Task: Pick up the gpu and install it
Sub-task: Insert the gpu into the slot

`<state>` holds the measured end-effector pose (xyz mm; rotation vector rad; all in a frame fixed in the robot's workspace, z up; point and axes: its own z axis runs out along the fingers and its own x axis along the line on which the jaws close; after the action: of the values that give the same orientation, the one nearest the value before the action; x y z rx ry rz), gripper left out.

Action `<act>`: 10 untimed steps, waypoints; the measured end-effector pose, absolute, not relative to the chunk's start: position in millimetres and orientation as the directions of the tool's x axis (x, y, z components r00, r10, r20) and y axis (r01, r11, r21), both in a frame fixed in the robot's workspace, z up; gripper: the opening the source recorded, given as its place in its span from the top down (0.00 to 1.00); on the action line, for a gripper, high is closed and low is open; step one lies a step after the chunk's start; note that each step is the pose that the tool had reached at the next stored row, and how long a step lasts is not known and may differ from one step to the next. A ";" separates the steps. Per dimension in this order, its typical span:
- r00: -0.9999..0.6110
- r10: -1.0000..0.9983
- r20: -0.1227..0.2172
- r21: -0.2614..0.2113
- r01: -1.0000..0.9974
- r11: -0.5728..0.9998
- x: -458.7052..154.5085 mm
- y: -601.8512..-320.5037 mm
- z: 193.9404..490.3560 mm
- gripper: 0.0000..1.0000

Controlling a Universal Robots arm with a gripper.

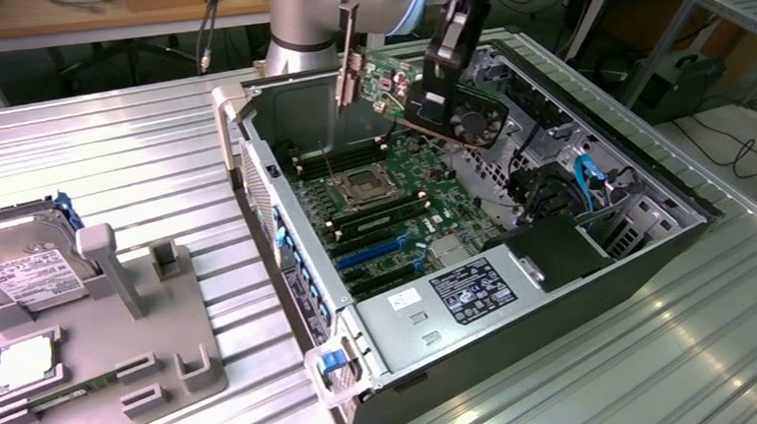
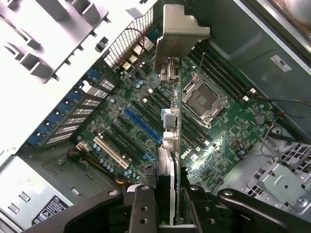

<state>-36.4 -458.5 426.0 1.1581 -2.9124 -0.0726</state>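
The gpu (image 1: 445,109) hangs in the air over the back of the open computer case (image 1: 289,247), tilted, its round black fan facing the exterior view's right and its pale metal bracket (image 1: 346,76) toward the left. My gripper (image 1: 432,85) comes down from above and is shut on the card's upper edge. In the wrist view the gpu (image 2: 174,111) runs edge-on away from the fingers (image 2: 142,209), and its bracket (image 2: 179,29) is at the far end. Below it lies the green motherboard (image 2: 218,126) with a blue expansion slot (image 2: 141,125), well clear of the card.
The motherboard (image 1: 398,206) carries a bare CPU socket (image 1: 354,186) and blue slots (image 1: 374,255). A power supply (image 1: 469,290) fills the case's near end, with cables at the exterior view's right. On the grey fixture (image 1: 136,325) at the left rests a silver hard drive (image 1: 20,268).
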 end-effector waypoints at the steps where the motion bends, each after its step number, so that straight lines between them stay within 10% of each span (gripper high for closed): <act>1: -0.719 -0.695 -0.011 0.045 -0.694 0.718 -36.4 -458.6 426.0 0.73; 10: -0.646 -0.764 -0.011 0.045 -0.763 0.645 -36.4 -459.3 426.0 0.73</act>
<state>-36.4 -459.3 426.0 1.3184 -2.8407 -0.0718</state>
